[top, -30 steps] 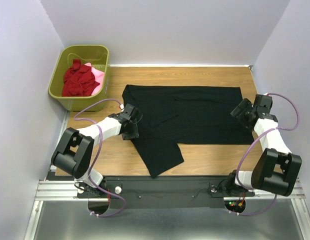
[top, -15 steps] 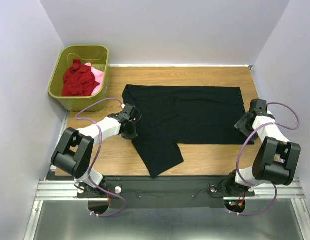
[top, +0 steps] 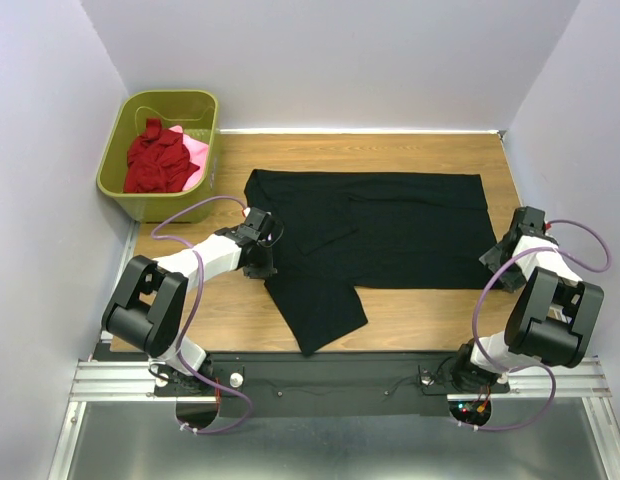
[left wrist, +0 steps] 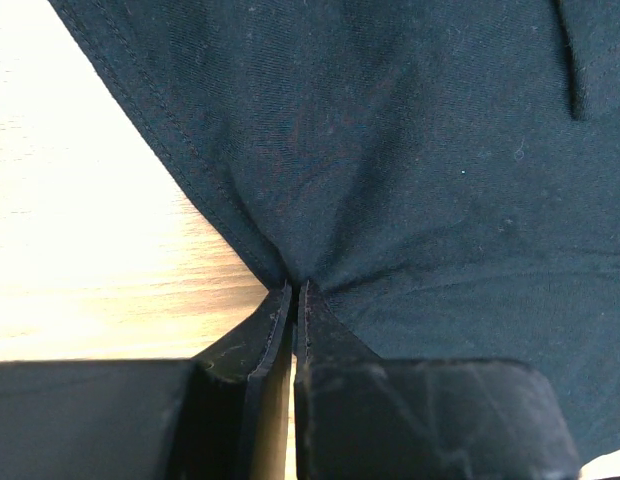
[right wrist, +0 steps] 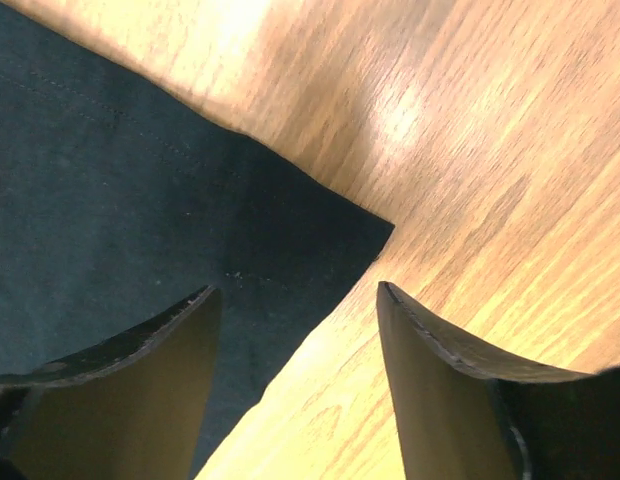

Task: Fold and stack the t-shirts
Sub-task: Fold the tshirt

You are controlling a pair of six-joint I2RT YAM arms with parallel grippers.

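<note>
Black cloth fills the middle of the scene: one large black t-shirt (top: 390, 225) lies spread flat on the wooden table (top: 430, 310), its long side running left to right. One flap of it reaches down toward the near edge. Two more shirts lie bunched in the single olive-green basket (top: 118, 190) at the far left corner. One is a dark red t-shirt (top: 155, 160); a pink t-shirt (top: 196, 150) shows beside it on the right. That makes three shirts in all. The left gripper (left wrist: 298, 290) has its fingers pressed together on a pinch of the black t-shirt's left edge, and the cloth puckers into the grip. The right gripper (right wrist: 295, 290) sits low at the shirt's near right corner with its fingers apart. That corner lies between them, and the pictures do not show whether they touch it. Bare wood shows as a strip behind the shirt, a wider band in front of it to the right of the flap, and a patch between the shirt and the basket. Pale walls close the table on the left, far and right sides.
</note>
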